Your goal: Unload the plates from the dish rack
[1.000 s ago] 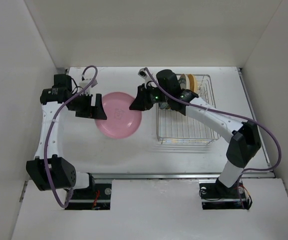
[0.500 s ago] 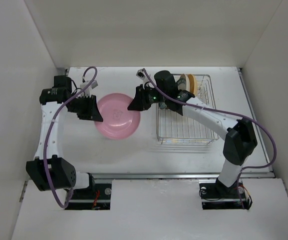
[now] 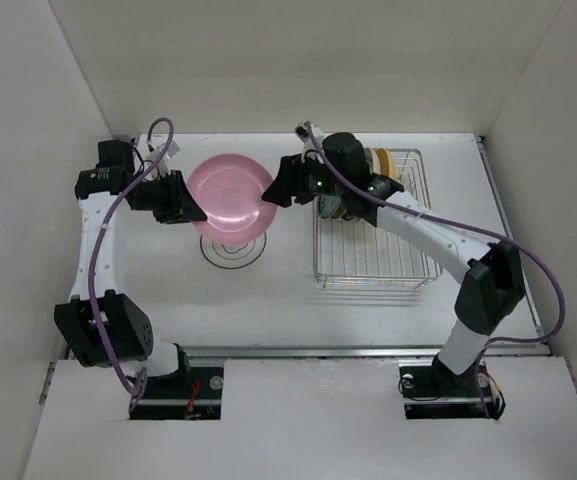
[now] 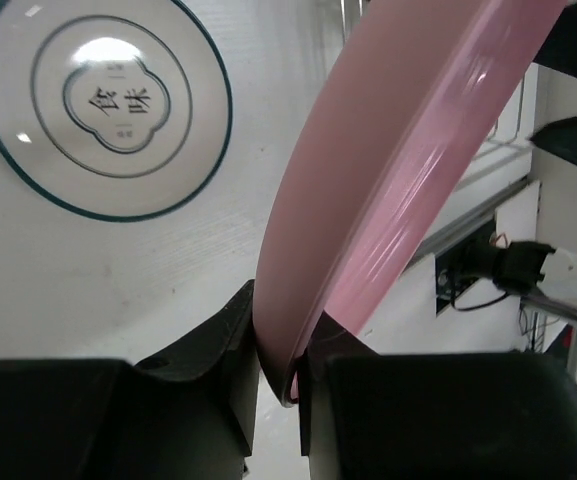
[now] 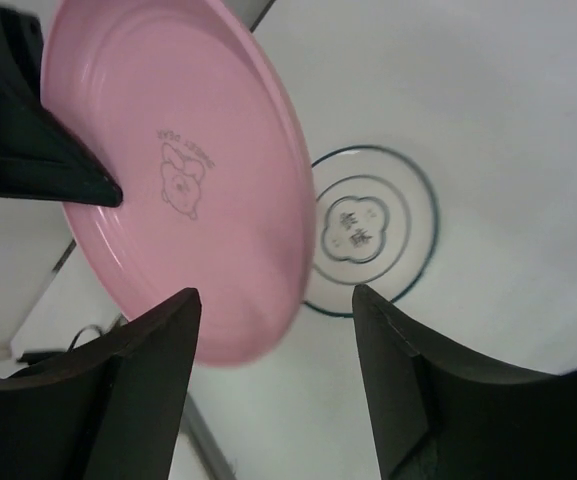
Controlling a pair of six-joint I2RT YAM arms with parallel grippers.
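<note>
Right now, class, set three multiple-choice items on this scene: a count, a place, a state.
1. How many plates are outside the dish rack? A one B two C four
2. Where is the white teal-rimmed plate? A in the rack B on the table under the pink plate C on the pink plate
3. The right gripper is: A open B shut on the pink plate C shut on the rack
B: pink and white. B: it lies flat there. A: its fingers stand apart; the left gripper clamps the pink plate.

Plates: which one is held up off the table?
The pink plate, clamped at its rim by the left gripper. The white plate with the teal ring lies flat on the table.
</note>
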